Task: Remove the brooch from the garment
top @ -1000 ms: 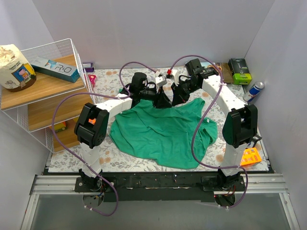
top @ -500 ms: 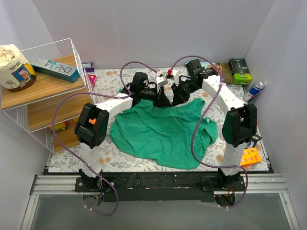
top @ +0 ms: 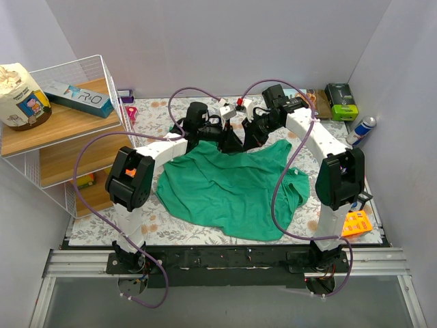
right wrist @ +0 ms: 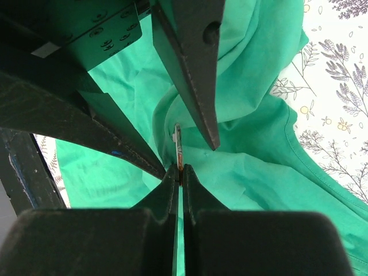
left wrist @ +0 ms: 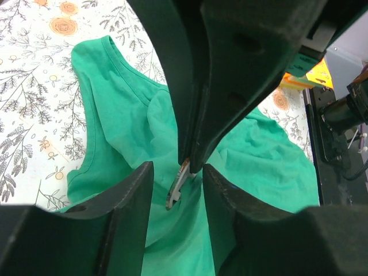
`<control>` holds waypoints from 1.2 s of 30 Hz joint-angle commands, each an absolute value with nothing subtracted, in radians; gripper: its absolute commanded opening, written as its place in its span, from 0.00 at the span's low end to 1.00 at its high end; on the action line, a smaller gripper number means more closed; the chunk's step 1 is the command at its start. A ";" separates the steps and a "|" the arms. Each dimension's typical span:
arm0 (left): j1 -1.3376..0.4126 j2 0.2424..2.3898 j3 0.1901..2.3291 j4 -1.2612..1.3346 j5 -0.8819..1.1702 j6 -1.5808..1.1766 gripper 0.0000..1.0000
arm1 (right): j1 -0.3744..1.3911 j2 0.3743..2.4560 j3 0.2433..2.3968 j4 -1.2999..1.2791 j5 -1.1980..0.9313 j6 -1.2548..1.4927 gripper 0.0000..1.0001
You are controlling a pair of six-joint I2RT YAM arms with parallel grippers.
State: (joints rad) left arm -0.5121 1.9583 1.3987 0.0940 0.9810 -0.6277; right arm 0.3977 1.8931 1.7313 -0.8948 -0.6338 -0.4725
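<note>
Right gripper (right wrist: pixel 179 170): clamped on brooch (left wrist: pixel 176 188).
Left gripper (left wrist: pixel 177 172): spread, one finger on either side of brooch.
Brooch: between both grippers, over far edge of shirt (top: pixel 232 191).

Reaching inward with both arms, tip to tip. Gaping at left tool (left wrist: pixel 178 169); pinching brooch (right wrist: pixel 178 144) with right tool (right wrist: pixel 179 173).

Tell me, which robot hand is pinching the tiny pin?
The right gripper: its fingers are shut on the brooch, while the left gripper stands open beside it.
</note>
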 commanded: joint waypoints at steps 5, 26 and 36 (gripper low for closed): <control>-0.469 1.875 1.433 0.009 1.015 -0.505 0.48 | 0.417 1.885 1.756 -0.868 -0.626 -0.456 0.01; -0.463 1.914 1.364 0.092 0.954 -0.650 0.53 | 0.433 1.853 1.793 -0.759 -0.376 -0.411 0.01; -0.537 1.974 1.382 0.186 0.873 -0.698 0.54 | 0.468 1.813 1.769 -0.671 -0.263 -0.298 0.01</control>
